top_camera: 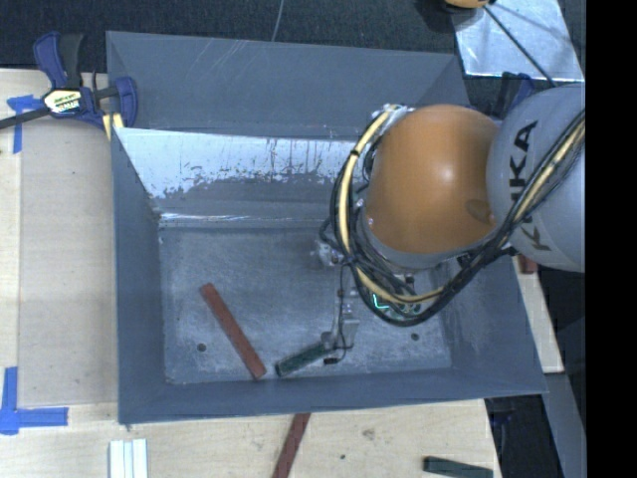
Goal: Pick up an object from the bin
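Stands low in the grey bin (134,267), with the hand (341,343) down near the floor at the front, right of the middle. Hides part of the right-hand floor beneath the orange wrist cover (428,182) and its cables. Meets, or all but meets, the right end of a dark green pen-like stick (305,361), flat and slightly slanted along the front edge of the floor. Cannot tell wide from narrow on the hand, too slim and dark against the stick to read. Cannot tell either whether gripping that stick or merely touching it. Leaves alone a reddish-brown flat strip (232,331), slanted across the left half of the floor, lower end near the green stick's left end.

Seems past the approach and at, or just short of, the grasp. Not lifted yet, judging by the stick flat on the floor. Left to do: close firmly on the stick's end, raise it without letting it swing or slip, carry it clear of the bin's walls.
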`<state>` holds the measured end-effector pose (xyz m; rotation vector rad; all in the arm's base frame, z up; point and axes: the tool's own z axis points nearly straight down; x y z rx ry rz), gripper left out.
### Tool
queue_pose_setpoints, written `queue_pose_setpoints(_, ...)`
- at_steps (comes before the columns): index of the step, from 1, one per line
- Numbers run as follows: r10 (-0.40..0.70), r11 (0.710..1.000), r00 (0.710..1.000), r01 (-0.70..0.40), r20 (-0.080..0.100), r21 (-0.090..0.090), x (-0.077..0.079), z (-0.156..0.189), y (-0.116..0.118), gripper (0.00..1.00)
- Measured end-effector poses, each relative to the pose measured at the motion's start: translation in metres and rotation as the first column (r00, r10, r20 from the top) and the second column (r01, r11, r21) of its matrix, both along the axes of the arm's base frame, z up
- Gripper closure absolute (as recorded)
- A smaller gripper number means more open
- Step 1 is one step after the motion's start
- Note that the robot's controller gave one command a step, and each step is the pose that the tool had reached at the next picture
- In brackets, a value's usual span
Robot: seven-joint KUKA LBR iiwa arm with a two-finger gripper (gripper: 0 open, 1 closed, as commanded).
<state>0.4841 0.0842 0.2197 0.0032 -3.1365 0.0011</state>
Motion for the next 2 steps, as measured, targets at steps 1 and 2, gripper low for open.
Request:
queue_pose_setpoints(1, -0.002, 1.0, 1.0, 0.002, 0.008, 0.001, 0.002, 0.004, 0.0, 0.0)
queue_pose_setpoints(2, 0.151, 0.989, 0.989, -0.151, 0.01, 0.0, 0.002, -0.049, -0.003, 0.0)
